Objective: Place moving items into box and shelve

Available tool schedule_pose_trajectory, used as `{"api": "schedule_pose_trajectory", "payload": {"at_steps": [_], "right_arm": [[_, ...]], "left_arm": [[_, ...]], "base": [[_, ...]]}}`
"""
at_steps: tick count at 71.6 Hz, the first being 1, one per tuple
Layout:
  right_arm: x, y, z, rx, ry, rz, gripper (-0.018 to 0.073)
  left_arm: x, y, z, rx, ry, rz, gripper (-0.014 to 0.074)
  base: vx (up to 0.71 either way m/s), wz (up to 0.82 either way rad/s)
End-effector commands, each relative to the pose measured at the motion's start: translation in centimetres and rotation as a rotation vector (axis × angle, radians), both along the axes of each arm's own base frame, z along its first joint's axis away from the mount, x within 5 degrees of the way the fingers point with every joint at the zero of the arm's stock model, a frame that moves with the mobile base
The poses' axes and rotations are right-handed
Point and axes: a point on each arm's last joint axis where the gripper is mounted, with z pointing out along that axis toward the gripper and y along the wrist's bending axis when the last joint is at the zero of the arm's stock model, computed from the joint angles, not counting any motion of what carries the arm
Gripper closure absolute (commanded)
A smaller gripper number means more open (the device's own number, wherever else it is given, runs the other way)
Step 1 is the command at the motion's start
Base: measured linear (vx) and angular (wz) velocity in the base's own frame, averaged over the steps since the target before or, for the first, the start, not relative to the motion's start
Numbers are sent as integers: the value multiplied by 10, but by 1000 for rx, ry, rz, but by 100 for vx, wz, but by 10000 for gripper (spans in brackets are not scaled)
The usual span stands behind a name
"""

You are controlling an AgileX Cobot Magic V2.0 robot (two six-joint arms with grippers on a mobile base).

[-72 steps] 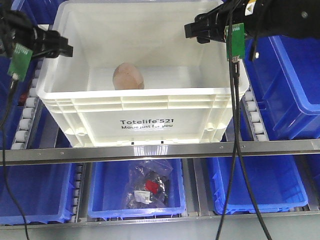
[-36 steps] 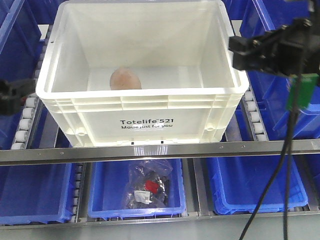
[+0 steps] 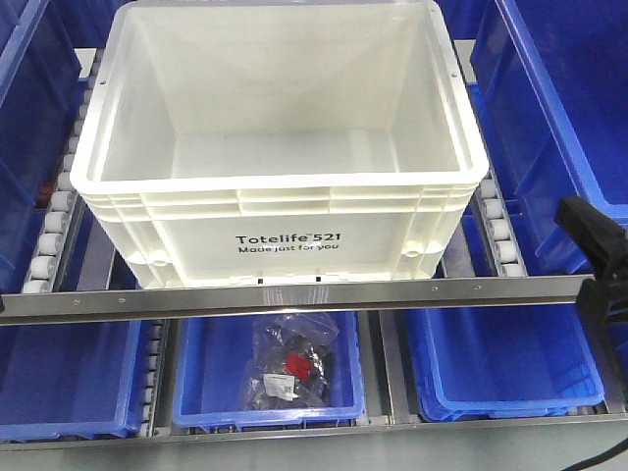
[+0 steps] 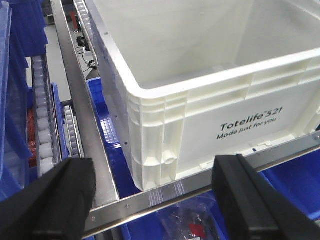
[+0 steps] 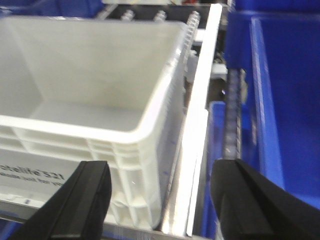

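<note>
Box (image 4: 240, 115) beyond both spread pairs of fingers (image 4: 250, 200), untouched.

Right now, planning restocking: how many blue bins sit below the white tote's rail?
3: left bin, middle bin holding a plastic bag, right bin; more may be offscreen.

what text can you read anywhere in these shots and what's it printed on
"Totelife 521" on the front wall of the box.
"Made just for you" just beneath it on the same wall, clearest in the left wrist view.
The bagged items in the blue bin below: too small to read.
</note>
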Motion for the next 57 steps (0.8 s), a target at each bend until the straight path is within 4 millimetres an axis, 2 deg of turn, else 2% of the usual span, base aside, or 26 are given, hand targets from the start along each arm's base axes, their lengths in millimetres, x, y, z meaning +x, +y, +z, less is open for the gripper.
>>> {"api": "schedule_pose_trajectory", "payload": {"at_steps": [1,8,19,31,45,57], "right_arm": [[-2,-5,9,5,-60,-33,83],[-8,-11,2,-47,-93,-55,83],[-17,-14,-7,1,-97,-51,83],[-22,-14,-7,13,-107,-29,83],[-23,-12,-8,-108,-126,18,97],[-23,-13,-8,-118,-125,18,98]], "left_arm": [[0,0,7,-39,-68,8,8],[-3,1,2,-66,-63,16,8],[-8,1,2,-85,-61,16,8],[-10,-1,0,-97,-34,2,8],[-10,0,0,-94,-43,4,8],[-10,0,1,-96,-50,6,8]], "base": [[0,0],[0,0],[0,0],[0,0],[0,0],[0,0]]}}
